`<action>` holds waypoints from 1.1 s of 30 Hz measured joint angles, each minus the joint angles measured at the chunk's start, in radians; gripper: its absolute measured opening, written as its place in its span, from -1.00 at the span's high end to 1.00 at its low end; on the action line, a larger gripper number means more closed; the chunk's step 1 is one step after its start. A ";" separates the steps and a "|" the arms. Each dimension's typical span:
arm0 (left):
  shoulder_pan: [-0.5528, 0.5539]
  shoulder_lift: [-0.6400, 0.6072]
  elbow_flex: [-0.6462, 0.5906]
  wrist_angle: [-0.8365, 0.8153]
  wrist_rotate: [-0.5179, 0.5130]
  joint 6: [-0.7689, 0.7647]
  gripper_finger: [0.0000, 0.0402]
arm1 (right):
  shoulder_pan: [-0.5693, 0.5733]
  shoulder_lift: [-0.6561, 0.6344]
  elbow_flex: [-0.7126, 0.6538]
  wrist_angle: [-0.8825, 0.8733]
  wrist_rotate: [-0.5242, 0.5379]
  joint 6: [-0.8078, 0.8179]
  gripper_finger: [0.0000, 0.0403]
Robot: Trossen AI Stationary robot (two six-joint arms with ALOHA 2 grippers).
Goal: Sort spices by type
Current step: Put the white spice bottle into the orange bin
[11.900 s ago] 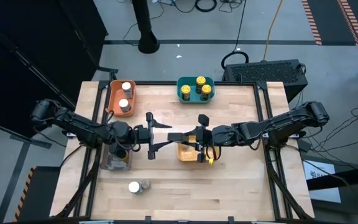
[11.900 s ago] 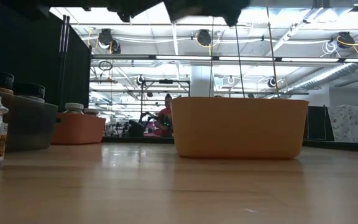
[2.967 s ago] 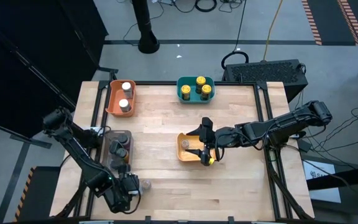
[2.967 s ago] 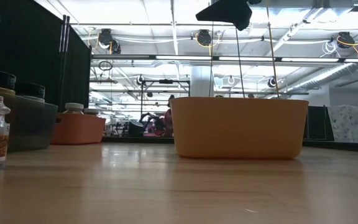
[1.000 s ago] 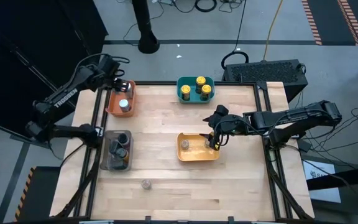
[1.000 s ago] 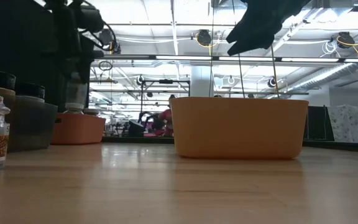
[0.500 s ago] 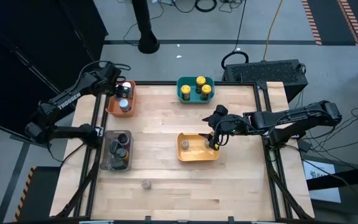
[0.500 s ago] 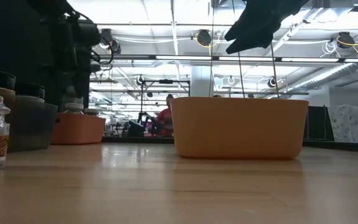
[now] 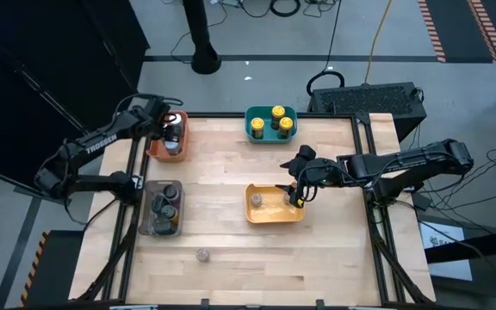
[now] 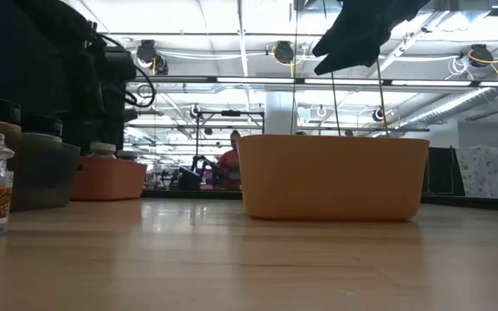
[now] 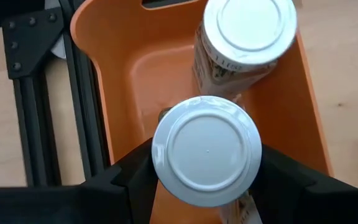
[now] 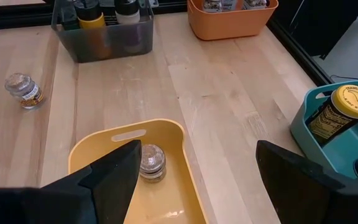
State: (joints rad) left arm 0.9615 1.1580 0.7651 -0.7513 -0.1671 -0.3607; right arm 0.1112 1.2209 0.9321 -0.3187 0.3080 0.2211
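**A:** Why is your left gripper (image 11: pixel 207 163) over the orange plastic bin (image 11: pixel 126 74)?

**B:** It holds a small round jar with a white lid (image 11: pixel 206 149). The 2 dark fingers press on both sides of it, so they are closed about as wide as the jar. Just past it, inside the same bin, stands 1 more white-lidded jar (image 11: pixel 244 40). I think you hold it there so white lids go with white lids. The jar looks low in the bin, but I cannot tell if it touches the floor of it yet.

**A:** And your right gripper (image 12: pixel 194 171)?

**B:** It hangs over the yellow plastic bin (image 12: pixel 185 149) with its fingers spread wide and nothing in them. Below and between them sits 1 small glass jar with a grey lid (image 12: pixel 149 162).

**A:** What does the view from above tell you that the wrist views do not?

**B:** It shows all the bins at once. You see the teal plastic bin (image 9: pixel 255 129) with 3 yellow-lidded jars (image 9: pixel 277 113), the grey see-through bin (image 9: pixel 150 215) with dark-lidded jars, and 1 loose small jar (image 9: pixel 202 255) alone on the wooden table (image 9: pixel 343 258), far from both grippers. But from above the left arm hides the jar it holds.

**A:** And the low view?

**B:** It shows the right gripper (image 10: pixel 363 30) is up above the yellow bin (image 10: pixel 331 177), not down in it.
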 joint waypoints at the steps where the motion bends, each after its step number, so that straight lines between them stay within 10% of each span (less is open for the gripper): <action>1: 0.000 0.000 -0.010 0.015 0.000 0.000 -0.05 | 0.000 0.000 0.000 0.000 0.000 0.000 -0.49; 33: -0.007 -0.095 -0.060 0.083 -0.025 0.064 -0.29 | 0.002 0.000 0.001 0.063 0.005 0.038 -0.49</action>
State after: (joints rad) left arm 0.9543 1.0634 0.7048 -0.6687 -0.1925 -0.2966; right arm 0.1131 1.2213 0.9329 -0.2562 0.3134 0.2594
